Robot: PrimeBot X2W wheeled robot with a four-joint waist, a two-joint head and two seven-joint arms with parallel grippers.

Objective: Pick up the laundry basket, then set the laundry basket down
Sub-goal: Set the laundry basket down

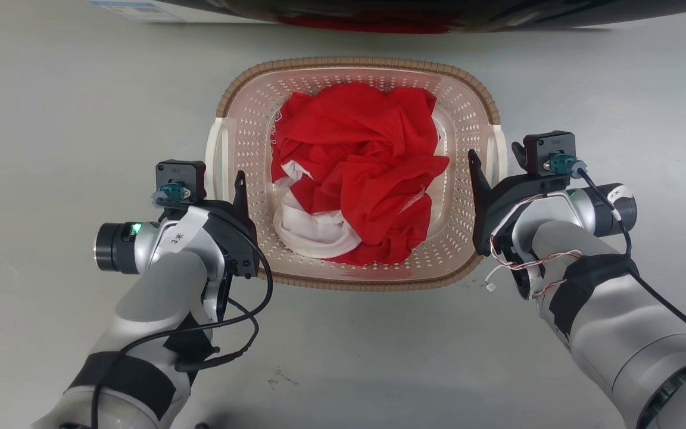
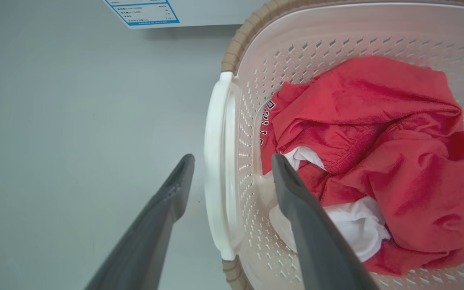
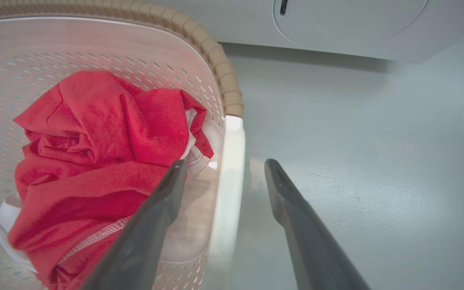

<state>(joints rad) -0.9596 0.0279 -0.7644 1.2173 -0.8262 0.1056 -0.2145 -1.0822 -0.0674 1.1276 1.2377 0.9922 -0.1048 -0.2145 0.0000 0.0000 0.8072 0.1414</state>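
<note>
The laundry basket [image 1: 355, 62] is seen on the grey floor [image 1: 51, 119], just in front of a white appliance [image 3: 336, 24] whose dark opening lies along the top edge of the head view. A crumpled red garment [image 1: 361, 173] and a white garment [image 1: 313, 229] are held inside it.

The left gripper [image 2: 233, 159] is placed at the basket's left white handle [image 2: 214, 161]. Its fingers are spread apart and straddle the handle – one is over the floor outside, the other inside the basket above the clothes. The handle is not clamped.

The right gripper [image 3: 224, 163] is set in the same way at the right white handle [image 3: 232, 161], with fingers parted – one inside over the red cloth, one outside over the floor. A blue-bordered label [image 2: 143, 10] is seen on the appliance in the left wrist view.
</note>
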